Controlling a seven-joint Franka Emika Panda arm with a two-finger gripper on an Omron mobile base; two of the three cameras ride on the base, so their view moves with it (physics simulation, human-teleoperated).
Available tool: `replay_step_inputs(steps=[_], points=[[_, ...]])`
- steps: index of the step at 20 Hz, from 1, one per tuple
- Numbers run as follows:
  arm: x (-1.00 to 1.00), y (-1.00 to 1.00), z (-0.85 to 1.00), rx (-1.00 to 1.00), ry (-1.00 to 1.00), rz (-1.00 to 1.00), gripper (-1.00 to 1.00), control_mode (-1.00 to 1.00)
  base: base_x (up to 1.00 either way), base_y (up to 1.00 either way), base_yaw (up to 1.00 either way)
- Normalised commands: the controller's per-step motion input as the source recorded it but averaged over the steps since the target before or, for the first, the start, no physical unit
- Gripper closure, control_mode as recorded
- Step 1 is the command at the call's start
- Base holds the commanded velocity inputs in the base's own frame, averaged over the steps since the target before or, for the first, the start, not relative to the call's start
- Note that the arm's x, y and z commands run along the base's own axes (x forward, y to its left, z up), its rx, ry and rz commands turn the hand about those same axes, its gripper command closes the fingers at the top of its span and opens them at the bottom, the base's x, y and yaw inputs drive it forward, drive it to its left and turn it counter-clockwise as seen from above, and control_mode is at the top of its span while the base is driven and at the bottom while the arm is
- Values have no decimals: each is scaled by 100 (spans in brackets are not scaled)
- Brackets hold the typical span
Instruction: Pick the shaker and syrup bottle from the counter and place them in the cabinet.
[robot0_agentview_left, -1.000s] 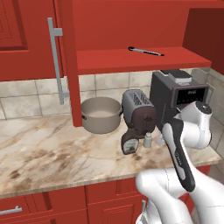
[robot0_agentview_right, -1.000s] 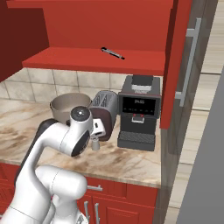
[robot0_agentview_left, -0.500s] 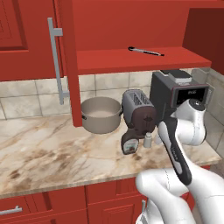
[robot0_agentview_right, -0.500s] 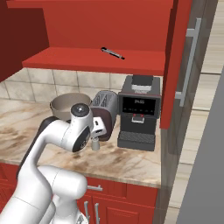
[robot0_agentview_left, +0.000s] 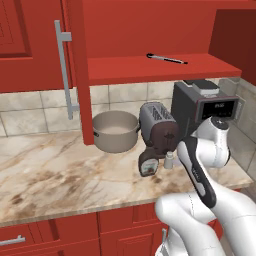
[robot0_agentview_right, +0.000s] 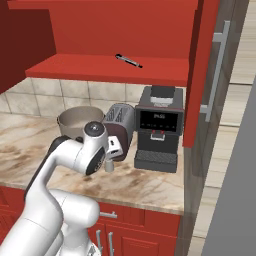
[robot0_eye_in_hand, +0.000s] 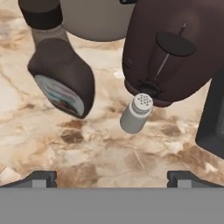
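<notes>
- Since a second ago your arm has drifted slightly left in the left base view.
- Your claw (robot0_eye_in_hand: 112, 177) hangs wide open, empty, above the shaker (robot0_eye_in_hand: 136, 113) at centre frame.
- Syrup bottle (robot0_eye_in_hand: 59, 70) sits upper left on the surface (robot0_eye_in_hand: 100, 153).

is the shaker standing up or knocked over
Upright. The shaker stands on the counter in front of the toaster, its perforated cap facing up at the hand camera; the left base view shows it vertical too.

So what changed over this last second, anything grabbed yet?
Only the arm moved: its wrist end swung slightly up and toward the toaster. Nothing was grabbed; the gripper is open above the shaker. The shaker, syrup bottle, toaster and pot stayed put.
</notes>
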Motion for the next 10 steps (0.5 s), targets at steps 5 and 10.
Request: replay_step_inputs(steps=[5,10], points=[[16,0,-16,0,-2,0,-100,-100,0,0,0],[15,0,-13,0,-2,0,-100,-100,0,0,0]])
